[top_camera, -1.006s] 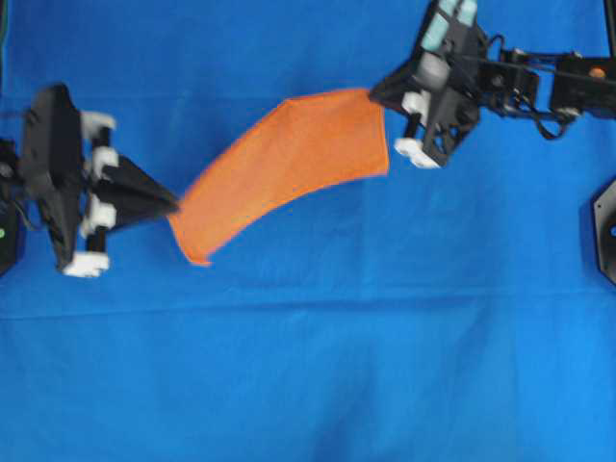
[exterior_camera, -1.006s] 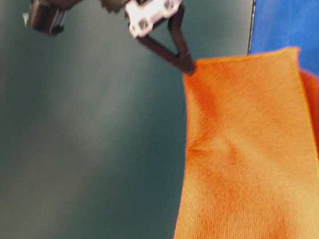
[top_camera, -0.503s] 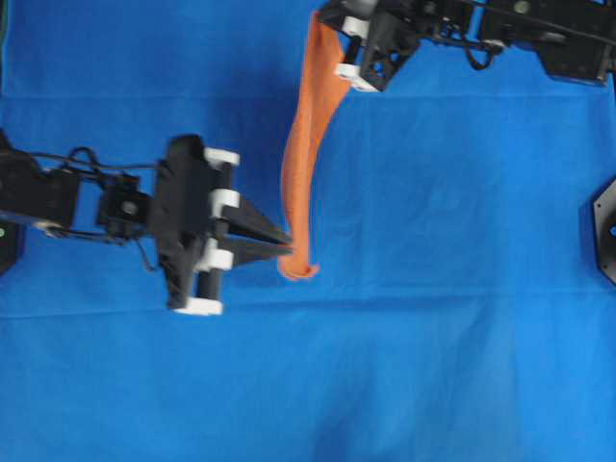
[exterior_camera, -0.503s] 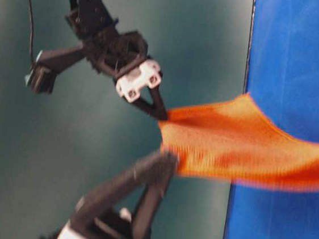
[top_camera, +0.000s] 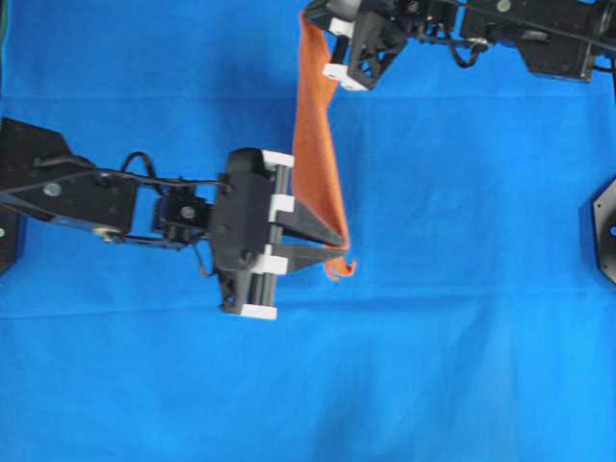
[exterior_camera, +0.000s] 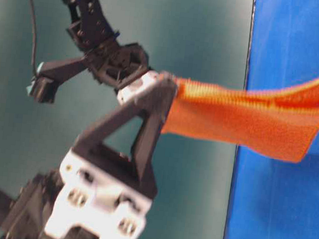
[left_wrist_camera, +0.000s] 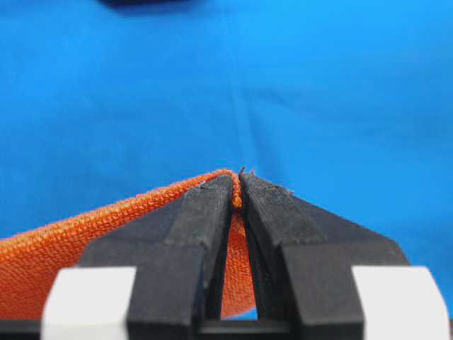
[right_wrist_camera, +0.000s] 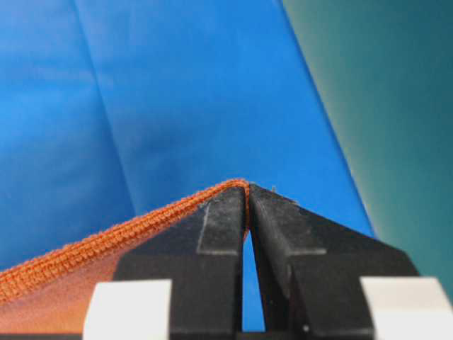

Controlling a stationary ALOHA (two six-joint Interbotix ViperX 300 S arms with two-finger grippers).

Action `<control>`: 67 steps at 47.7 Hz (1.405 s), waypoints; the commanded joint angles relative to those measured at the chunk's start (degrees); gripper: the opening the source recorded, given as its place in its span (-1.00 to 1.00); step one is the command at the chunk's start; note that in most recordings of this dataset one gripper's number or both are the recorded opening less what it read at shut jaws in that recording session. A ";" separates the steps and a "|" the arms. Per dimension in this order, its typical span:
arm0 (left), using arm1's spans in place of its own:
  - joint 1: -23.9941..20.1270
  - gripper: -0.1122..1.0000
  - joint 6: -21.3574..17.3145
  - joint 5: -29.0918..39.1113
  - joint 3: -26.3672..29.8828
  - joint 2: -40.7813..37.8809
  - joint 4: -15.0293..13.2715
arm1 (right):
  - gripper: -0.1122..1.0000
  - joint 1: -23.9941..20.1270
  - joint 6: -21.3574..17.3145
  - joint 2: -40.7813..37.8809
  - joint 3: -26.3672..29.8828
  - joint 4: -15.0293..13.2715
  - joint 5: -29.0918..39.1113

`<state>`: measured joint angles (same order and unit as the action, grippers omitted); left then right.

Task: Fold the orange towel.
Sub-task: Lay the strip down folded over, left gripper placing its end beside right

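Overhead view: orange towel (top_camera: 316,144) stretched as a narrow band above the blue cloth (top_camera: 462,366), pinched at both ends. Left gripper (top_camera: 339,247) near the middle of the frame, clamped on the towel's lower corner, a small curl of hem poking out just past the tips. Right gripper (top_camera: 310,29) at the top edge, clenched on the upper corner.

Table-level view: towel (exterior_camera: 245,120) held level in the air, sagging a little toward the right over the blue cloth (exterior_camera: 280,223). Left gripper (exterior_camera: 166,86) large and close in the foreground, tips meeting the towel's near edge — right gripper (exterior_camera: 146,81) just behind it, partly hidden.

Left wrist view: fingers (left_wrist_camera: 209,212) squeezed together on a corner of the towel (left_wrist_camera: 85,241), hem peeking out between the tips, blue cloth (left_wrist_camera: 318,92) below.

Right wrist view: fingers (right_wrist_camera: 223,227) nipped tight on the towel (right_wrist_camera: 64,276) — stitched hem running off to the lower left, blue cloth (right_wrist_camera: 141,92) beneath.
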<state>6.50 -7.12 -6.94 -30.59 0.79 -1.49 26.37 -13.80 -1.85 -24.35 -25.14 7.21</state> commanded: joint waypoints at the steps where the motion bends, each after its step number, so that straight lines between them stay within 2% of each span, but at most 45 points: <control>1: 1.49 -0.68 -1.76 -1.23 4.39 -1.14 0.18 | -0.74 3.78 -0.35 4.04 -1.76 -0.35 -0.26; 8: 1.49 -0.68 -4.75 -1.41 11.51 -7.12 0.18 | -0.74 5.01 -0.44 8.70 -7.38 -0.26 -0.18; 17: 1.49 -0.68 -6.24 -1.14 19.95 -13.71 0.18 | -0.74 6.24 -0.62 15.12 -14.33 -0.26 -0.26; 26: 1.49 -0.68 -6.24 -0.88 22.94 -16.52 0.18 | -0.74 6.24 -0.62 17.49 -17.40 -0.26 -0.09; 39: 1.67 -0.68 -1.58 -2.02 16.52 -15.38 0.09 | -0.74 4.75 0.26 10.46 -14.59 -0.35 -2.90; 48: 2.81 -0.68 -0.35 -5.71 8.26 -12.13 0.00 | -0.74 2.90 0.44 2.55 -8.35 -0.97 -6.86; 57: 3.34 -0.68 3.16 -8.79 0.70 -8.88 -0.09 | -0.74 1.23 0.44 -3.78 -1.67 -3.34 -5.27; 62: 3.34 -0.67 5.10 -9.40 -2.11 -7.91 -0.09 | -0.74 1.14 0.35 -4.04 -1.58 -3.87 -5.45; 67: 3.25 -0.67 5.45 -9.40 -3.34 -7.73 -0.09 | -0.74 1.14 0.18 -4.04 -1.76 -3.69 -5.62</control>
<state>7.56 -1.85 -15.64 -34.01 -8.96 -1.67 26.72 -13.45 -6.86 -27.51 -28.74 1.85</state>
